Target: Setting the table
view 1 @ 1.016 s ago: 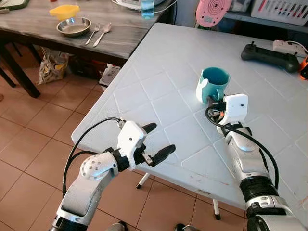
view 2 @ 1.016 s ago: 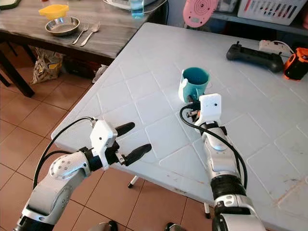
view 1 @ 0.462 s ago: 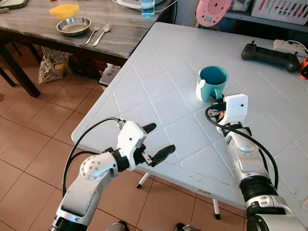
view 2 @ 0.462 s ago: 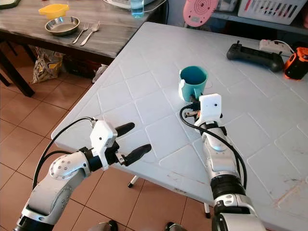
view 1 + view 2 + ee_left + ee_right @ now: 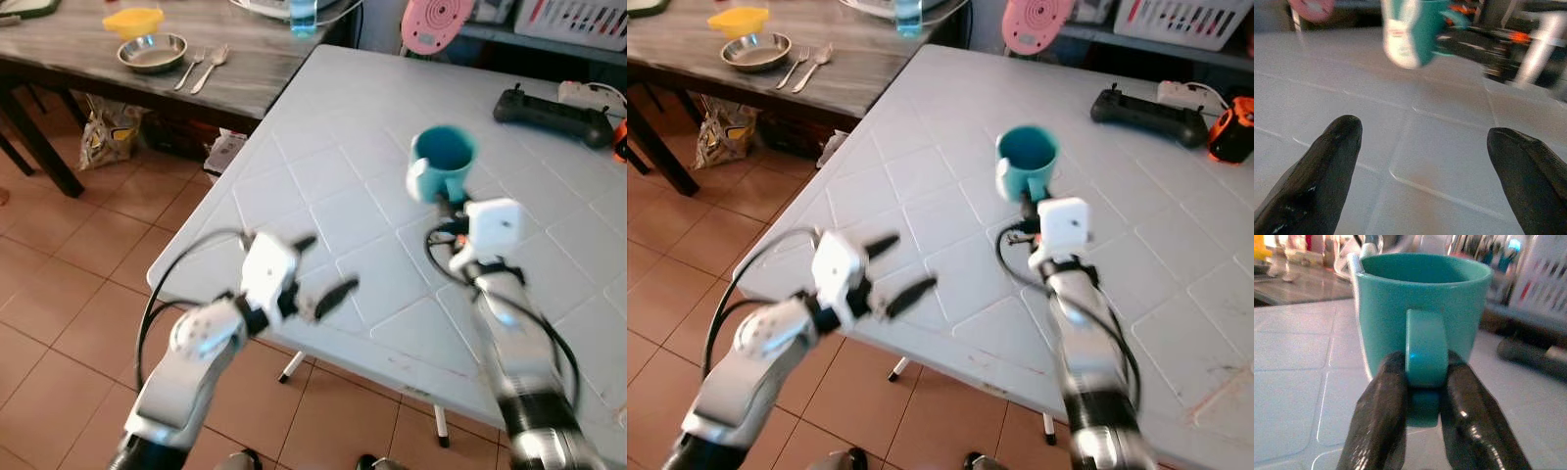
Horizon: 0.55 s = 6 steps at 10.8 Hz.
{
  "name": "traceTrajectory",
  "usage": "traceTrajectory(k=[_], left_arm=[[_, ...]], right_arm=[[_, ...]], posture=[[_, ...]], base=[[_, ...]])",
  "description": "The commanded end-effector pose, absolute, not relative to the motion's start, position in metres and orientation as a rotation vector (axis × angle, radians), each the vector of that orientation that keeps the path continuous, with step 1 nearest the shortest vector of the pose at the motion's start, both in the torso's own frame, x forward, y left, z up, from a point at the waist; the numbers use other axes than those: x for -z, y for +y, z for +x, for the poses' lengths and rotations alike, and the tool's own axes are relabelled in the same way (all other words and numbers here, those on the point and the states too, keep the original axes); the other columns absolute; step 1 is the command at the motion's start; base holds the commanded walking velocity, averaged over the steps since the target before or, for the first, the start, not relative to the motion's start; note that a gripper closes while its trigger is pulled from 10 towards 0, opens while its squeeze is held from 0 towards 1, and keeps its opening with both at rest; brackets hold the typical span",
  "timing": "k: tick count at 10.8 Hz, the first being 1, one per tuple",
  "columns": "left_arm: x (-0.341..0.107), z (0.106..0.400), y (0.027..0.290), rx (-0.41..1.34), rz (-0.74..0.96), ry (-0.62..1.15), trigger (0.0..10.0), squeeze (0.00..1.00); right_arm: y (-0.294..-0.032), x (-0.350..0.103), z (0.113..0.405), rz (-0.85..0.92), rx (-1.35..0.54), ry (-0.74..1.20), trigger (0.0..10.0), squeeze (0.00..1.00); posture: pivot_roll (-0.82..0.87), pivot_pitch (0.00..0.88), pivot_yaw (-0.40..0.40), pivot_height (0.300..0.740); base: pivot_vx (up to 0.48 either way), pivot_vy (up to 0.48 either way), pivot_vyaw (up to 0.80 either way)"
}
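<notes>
A teal mug (image 5: 441, 162) with a white patch on its side is over the middle of the white table (image 5: 323, 176). My right gripper (image 5: 1425, 366) is shut on the mug's handle from the near side, one black finger on each side of it. Whether the mug's base touches the table I cannot tell. My left gripper (image 5: 325, 264) is open with nothing between its fingers (image 5: 1317, 171), low over the table's near left edge. From the left wrist view the mug (image 5: 1410, 32) stands further along the table.
A black controller (image 5: 549, 106) and an orange object lie at the table's far right. To the far left, a wooden table holds a steel bowl (image 5: 151, 52), a yellow object and a fork and a spoon (image 5: 201, 69). Tiled floor lies left of the white table.
The right gripper and the mug have shifted slightly up and away from me. Both arms are now blurred by motion.
</notes>
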State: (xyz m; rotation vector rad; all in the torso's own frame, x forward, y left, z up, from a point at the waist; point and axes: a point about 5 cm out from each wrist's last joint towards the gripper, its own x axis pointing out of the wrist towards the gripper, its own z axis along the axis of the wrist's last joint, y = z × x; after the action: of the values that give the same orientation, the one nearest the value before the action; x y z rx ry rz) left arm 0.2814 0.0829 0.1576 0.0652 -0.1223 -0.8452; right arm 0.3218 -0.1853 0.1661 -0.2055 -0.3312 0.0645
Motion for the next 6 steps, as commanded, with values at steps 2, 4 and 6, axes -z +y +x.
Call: traceTrajectory(k=[2,4,6], left_arm=[[-0.159,0.287,0.083,0.805,0.059,-0.148,10.0,0.00],[-0.163,0.300,0.084,0.713,0.033,-0.188,10.0,0.00],[-0.163,0.320,0.097,0.566,-0.009,-0.180,10.0,0.00]], right_arm=[[-0.200,-0.182,0.301,-0.241,0.031,-0.392,0.0,0.00],[-0.217,-0.186,0.263,-0.314,0.145,-0.369,0.5,0.00],[-0.225,-0.191,0.244,-0.326,0.210,-0.360,0.6,0.00]], posture=[[0.17,0.131,-0.027,0.740],[0.14,0.113,-0.039,0.740],[0.10,0.093,-0.049,0.740]], base=[[0.000,0.000,0.00],[0.000,0.000,0.00],[0.000,0.000,0.00]])
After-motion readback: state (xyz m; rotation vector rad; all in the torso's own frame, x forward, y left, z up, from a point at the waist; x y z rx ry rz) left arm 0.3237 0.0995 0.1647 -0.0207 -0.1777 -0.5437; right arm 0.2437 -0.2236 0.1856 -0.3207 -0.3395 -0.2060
